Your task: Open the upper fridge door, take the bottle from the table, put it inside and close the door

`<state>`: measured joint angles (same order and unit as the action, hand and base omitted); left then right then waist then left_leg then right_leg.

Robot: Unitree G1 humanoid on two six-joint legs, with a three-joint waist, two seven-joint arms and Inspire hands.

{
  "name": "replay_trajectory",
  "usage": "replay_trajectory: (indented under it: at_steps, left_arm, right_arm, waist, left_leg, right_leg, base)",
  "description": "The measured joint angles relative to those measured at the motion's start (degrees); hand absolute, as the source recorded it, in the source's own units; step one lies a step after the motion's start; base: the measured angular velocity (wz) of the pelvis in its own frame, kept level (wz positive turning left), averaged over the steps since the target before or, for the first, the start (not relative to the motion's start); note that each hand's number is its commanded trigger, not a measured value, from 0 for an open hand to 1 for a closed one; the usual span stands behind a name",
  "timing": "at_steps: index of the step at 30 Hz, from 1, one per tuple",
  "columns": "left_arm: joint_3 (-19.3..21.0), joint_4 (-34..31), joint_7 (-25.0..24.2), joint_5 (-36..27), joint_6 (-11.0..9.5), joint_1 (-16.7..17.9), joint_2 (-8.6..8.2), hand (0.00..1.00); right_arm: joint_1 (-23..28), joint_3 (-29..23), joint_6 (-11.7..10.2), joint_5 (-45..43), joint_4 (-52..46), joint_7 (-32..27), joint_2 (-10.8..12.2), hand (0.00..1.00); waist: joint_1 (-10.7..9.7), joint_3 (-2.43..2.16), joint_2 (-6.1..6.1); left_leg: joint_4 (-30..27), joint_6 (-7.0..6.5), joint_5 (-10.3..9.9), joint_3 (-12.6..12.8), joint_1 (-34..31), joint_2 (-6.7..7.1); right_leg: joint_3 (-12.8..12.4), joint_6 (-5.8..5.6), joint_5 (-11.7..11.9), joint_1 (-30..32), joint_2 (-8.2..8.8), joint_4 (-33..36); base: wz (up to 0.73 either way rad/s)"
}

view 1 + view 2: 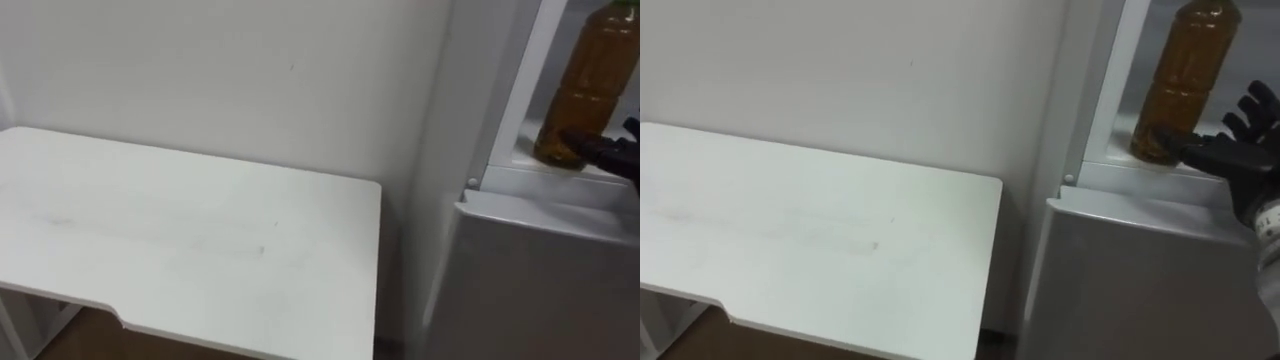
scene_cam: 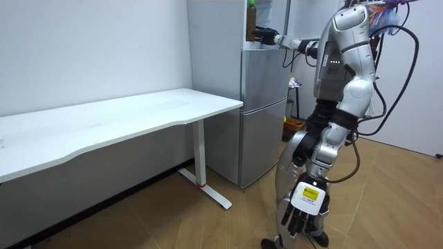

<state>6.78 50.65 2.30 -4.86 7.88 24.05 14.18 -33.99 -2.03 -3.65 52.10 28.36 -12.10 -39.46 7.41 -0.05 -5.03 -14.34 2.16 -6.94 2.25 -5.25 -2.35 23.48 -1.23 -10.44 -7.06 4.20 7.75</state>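
1. At the left, long white rectangular table top point(image 1: 200, 240), set against a pale wall.
2. Just beside it, tall grey metal fridge point(image 1: 540, 290).
3. Upright on the upper compartment's sill: amber clear-plastic bottle point(image 1: 1185, 80).
4. At its foot, right hand point(image 1: 1240, 158) released, fingers spread and straight, thumb lying across the bottle's base.
5. In the room view, left hand point(image 2: 299, 220) hanging low beside the legs, fingers relaxed.

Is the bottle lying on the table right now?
No, the bottle stands upright inside the upper fridge, with the right hand at its base.
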Motion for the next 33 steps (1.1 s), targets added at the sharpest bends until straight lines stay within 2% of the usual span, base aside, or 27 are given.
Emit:
replay_trajectory:
  at_steps: [3, 4, 8, 11, 13, 17, 19, 22, 27, 33]
  left_arm:
    - [0.0, 0.05, 0.48, -0.01, -0.5, -0.06, -0.52, 0.0]
    - [0.04, 0.04, 0.96, 0.04, -0.8, 0.03, -1.04, 0.0]
    - [-0.11, 0.04, 1.01, -0.01, -0.87, 0.6, -2.49, 0.0]
    - [-0.13, -0.01, 1.0, 0.01, -0.96, 0.69, -2.59, 0.0]
    - [-0.09, -0.02, 1.03, 0.49, -1.33, 0.84, -2.78, 0.0]
    - [0.02, -0.08, 1.08, 1.75, -1.85, 0.85, -3.52, 0.0]
    - [0.02, -0.01, 1.14, 1.77, -2.01, 0.67, -3.91, 0.0]
    - [0.0, 0.08, 1.25, 1.41, -2.01, 0.39, -4.4, 0.0]
    - [0.02, 0.28, 1.66, 1.39, -2.06, -0.85, -4.81, 0.0]
    - [-0.05, 4.09, 1.46, 0.65, -3.36, -2.09, -4.92, 0.0]
  right_arm:
    - [1.44, -0.24, -0.3, -0.88, -2.73, -2.43, 0.01, 0.0]
    - [2.7, -0.92, -0.21, -2.38, -4.76, -3.54, 0.22, 0.0]
    - [6.57, -2.17, -0.43, -5.49, -12.25, -6.16, 1.8, 0.0]
    - [7.53, -2.8, -0.44, -5.5, -16.0, -7.71, 3.76, 0.0]
    - [8.69, -4.22, -0.46, -5.57, -18.99, -8.43, 6.23, 0.0]
    - [11.83, -4.65, -0.53, -7.46, -23.88, -8.64, 8.56, 0.0]
    - [14.94, -4.72, -0.4, -9.62, -28.27, -8.55, 9.77, 0.0]
    - [16.32, -4.64, 0.01, -12.3, -31.05, -8.59, 12.06, 0.0]
    - [16.44, -4.81, 0.06, -14.44, -34.14, -9.03, 12.56, 0.0]
    - [17.19, -5.06, -0.02, -14.41, -42.74, -8.97, 12.57, 0.0]
  waist:
    - [0.0, -0.01, 0.06]
    - [0.11, 0.14, 0.28]
    - [-0.3, 0.33, 0.88]
    - [-1.46, 0.25, 1.3]
    - [-1.28, 0.19, 1.47]
    - [-1.8, 0.13, 1.45]
    - [-2.05, 0.11, 1.47]
    - [-2.36, 0.18, 1.63]
    - [-2.97, 0.25, 1.7]
    - [-4.11, 0.22, 1.64]
  left_leg:
    - [0.3, 0.01, 0.0, 0.12, 0.26, -0.01]
    - [0.51, 0.01, 0.0, 0.35, 0.5, -0.02]
    - [0.98, 0.01, 0.0, 0.72, 0.66, -0.03]
    - [1.08, 0.01, -0.01, 0.78, 0.6, -0.02]
    - [1.59, 0.01, 0.0, 1.49, 1.01, -0.03]
    - [2.11, -0.01, -0.03, 2.22, 1.98, 0.04]
    - [2.61, -0.03, -0.04, 2.59, 2.35, 0.07]
    - [2.89, -0.09, -0.11, 3.28, 3.0, -0.01]
    - [3.3, -0.22, -0.17, 4.58, 3.61, -0.11]
    - [4.3, -0.22, -0.19, 5.79, 5.42, -0.22]
  right_leg:
    - [-0.07, 0.0, 0.0, -0.21, 0.0, 0.01]
    - [-0.17, -0.01, 0.0, -0.26, 0.04, 0.02]
    - [-0.6, -0.07, -0.03, -0.26, 0.12, 0.08]
    - [-0.71, -0.14, -0.08, 0.0, 0.14, 0.04]
    - [-1.53, -0.15, -0.08, 0.24, 0.2, 0.05]
    - [-1.67, -0.29, -0.17, 0.21, 0.45, 0.09]
    - [-2.34, -0.39, -0.23, 0.24, 0.52, 0.11]
    - [-3.0, -0.39, -0.23, 0.22, 0.62, 0.48]
    - [-4.72, -0.41, -0.24, 0.54, 0.77, 1.15]
    - [-6.07, -0.49, -0.29, 0.09, 0.74, 0.98]
  base:
    - [-0.01]
    - [-0.04]
    - [-0.06]
    - [-0.02]
    - [-0.15]
    - [-0.09]
    - [-0.09]
    - [-0.14]
    - [-0.15]
    - [-0.11]
